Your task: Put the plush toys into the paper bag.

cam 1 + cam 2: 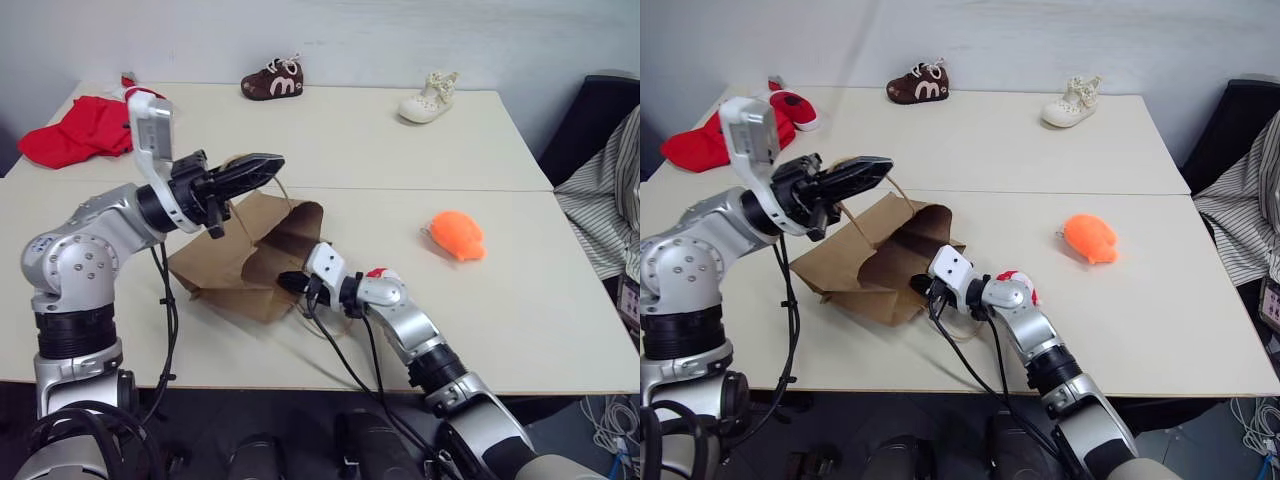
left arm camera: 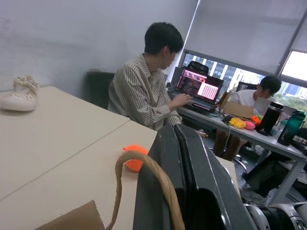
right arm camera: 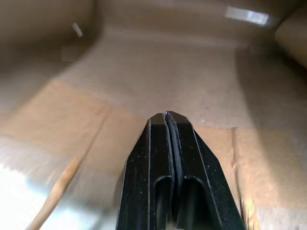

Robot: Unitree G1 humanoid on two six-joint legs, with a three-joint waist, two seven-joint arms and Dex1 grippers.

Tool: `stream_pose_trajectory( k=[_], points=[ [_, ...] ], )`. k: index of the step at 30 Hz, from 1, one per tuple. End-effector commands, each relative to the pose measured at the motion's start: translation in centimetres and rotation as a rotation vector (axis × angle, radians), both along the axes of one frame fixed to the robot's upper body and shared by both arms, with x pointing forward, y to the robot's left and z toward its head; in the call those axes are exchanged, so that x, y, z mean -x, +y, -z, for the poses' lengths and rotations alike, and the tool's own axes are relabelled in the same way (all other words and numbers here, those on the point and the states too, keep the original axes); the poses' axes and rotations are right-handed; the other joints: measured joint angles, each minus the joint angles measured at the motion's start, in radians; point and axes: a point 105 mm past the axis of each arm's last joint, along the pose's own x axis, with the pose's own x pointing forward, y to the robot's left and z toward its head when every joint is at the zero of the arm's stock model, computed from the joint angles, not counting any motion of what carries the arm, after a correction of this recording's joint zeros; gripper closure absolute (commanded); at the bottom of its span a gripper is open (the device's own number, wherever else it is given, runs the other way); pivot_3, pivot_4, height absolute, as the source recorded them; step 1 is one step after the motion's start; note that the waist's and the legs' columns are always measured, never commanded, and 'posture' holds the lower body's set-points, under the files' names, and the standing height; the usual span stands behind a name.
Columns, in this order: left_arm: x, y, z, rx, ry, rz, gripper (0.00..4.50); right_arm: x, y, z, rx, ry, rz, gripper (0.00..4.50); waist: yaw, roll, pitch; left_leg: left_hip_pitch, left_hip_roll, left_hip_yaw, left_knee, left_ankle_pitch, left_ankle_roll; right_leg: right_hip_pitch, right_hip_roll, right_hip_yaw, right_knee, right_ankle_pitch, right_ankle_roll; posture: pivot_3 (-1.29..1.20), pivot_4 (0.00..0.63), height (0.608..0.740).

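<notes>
The paper bag point(image 1: 250, 262) lies on its side on the near table point(image 1: 520, 330), its mouth turned toward the right and propped open. One cord handle point(image 2: 144, 179) loops over the left gripper point(image 1: 262, 172), whose two black fingers are pressed together on the cord, holding the upper edge of the bag's mouth up off the table. The right gripper point(image 3: 166, 116) reaches in at the bag's mouth, low and near the table top; the right wrist view looks along its fingers at the brown paper inside, and the fingers are together with nothing between them. Just beside the bag's mouth, a small red-and-white toy point(image 1: 379, 272) peeks out from behind the right arm's wrist, mostly hidden by it, so whether it touches the bag cannot be told. The orange toy point(image 1: 458, 235) lies on the table well to the right of the bag, apart from both arms. Beyond the bag, on the far table point(image 1: 350, 140), a brown shoe point(image 1: 274, 80) stands near the back edge and a cream shoe point(image 1: 430, 98) stands further right. A red cloth point(image 1: 75, 135) is bunched at the far left corner, away from the bag. At the right of the tables a person in a striped shirt point(image 2: 144, 93) sits at another desk, typing on a laptop point(image 2: 199, 91).
</notes>
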Motion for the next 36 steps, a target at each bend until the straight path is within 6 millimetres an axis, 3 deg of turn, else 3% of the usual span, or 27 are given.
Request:
stream_pose_trajectory(
  k=[1,3,5,8,11,17,20,24,27,34,36],
  points=[
    [0.4,-0.2,-0.8,0.006,-0.059,0.005,4.5,1.3,-1.0,-2.5,-0.043,-0.063,-0.047,3.53,0.0,0.0,0.0,0.0,0.0,0.0,0.0,0.0,0.0,0.0,0.0,0.0,0.0,0.0,0.0,0.0,0.15,0.74],
    [0.4,-0.3,-0.7,0.004,-0.058,0.014,4.5,1.7,-2.7,-4.1,-0.108,-0.099,-0.017,2.83,0.002,0.001,0.001,0.0,0.0,0.0,0.0,0.0,0.0,0.0,0.0,0.0,-0.001,0.0,0.0,0.0,0.15,0.74],
    [0.3,-0.4,-0.7,0.007,-0.055,0.025,4.5,3.3,-5.6,-7.2,-0.255,-0.177,-0.018,2.18,0.004,0.001,0.001,-0.001,0.0,0.0,-0.001,0.0,0.0,0.0,0.0,0.0,-0.001,0.0,0.0,0.0,0.15,0.74],
    [0.4,-0.4,-0.6,0.008,-0.055,0.036,4.5,4.6,-9.9,-9.2,-0.432,-0.127,0.064,1.22,0.014,0.001,0.001,-0.002,0.0,-0.001,-0.001,0.0,0.0,0.0,0.0,-0.001,-0.003,0.0,0.0,0.0,0.15,0.74],
    [0.4,-0.5,-0.4,0.008,-0.057,0.046,4.5,5.7,-15.4,-8.2,-0.387,-0.167,0.251,0.15,0.026,0.001,0.001,-0.001,0.0,-0.002,-0.001,-0.001,0.0,0.001,0.0,-0.001,-0.005,0.0,0.001,0.0,0.15,0.74],
    [0.3,-0.6,-0.1,-0.002,-0.064,0.05,4.5,8.5,-26.2,-3.8,-0.057,-0.263,0.718,0.07,0.031,0.002,0.001,0.0,-0.002,-0.001,-0.002,-0.001,0.001,0.003,0.001,0.001,-0.007,0.001,0.002,0.0,0.15,0.74],
    [0.2,-0.7,0.1,0.006,-0.057,0.05,4.5,9.9,-29.6,-1.7,0.013,-0.249,0.888,0.07,0.028,0.002,0.001,0.001,-0.002,0.0,-0.003,-0.001,0.001,0.003,0.002,0.002,-0.008,0.001,0.002,0.0,0.15,0.74],
    [0.4,-1.3,0.5,-0.021,-0.05,0.083,4.5,8.1,-29.1,-0.9,0.05,-0.233,0.885,0.07,0.013,0.003,0.002,0.003,-0.001,0.002,-0.004,0.0,0.0,0.004,0.003,0.004,-0.007,0.001,0.002,0.0,0.15,0.74],
    [0.2,-1.4,0.1,-0.012,-0.059,0.076,4.5,4.8,-27.6,-1.7,0.031,-0.219,0.824,0.07,-0.001,0.005,0.003,0.004,-0.001,0.003,-0.003,0.0,0.0,0.003,0.003,0.005,-0.004,0.001,0.002,0.0,0.15,0.74],
    [0.4,-2.0,0.3,-0.011,-0.047,0.099,4.5,-4.4,-27.2,-1.5,0.173,-0.137,0.876,0.07,0.003,0.01,0.007,0.003,-0.001,0.002,-0.003,0.001,-0.001,0.002,0.004,0.005,-0.005,0.001,0.002,0.0,0.15,0.74],
    [0.4,-2.0,0.2,-0.011,-0.046,0.095,4.5,-5.9,-27.1,-1.5,0.218,-0.135,0.883,0.46,0.003,0.013,0.01,0.002,-0.001,0.002,-0.003,0.001,0.0,0.001,0.003,0.005,-0.005,0.001,0.002,0.0,0.15,0.74]
  ],
)
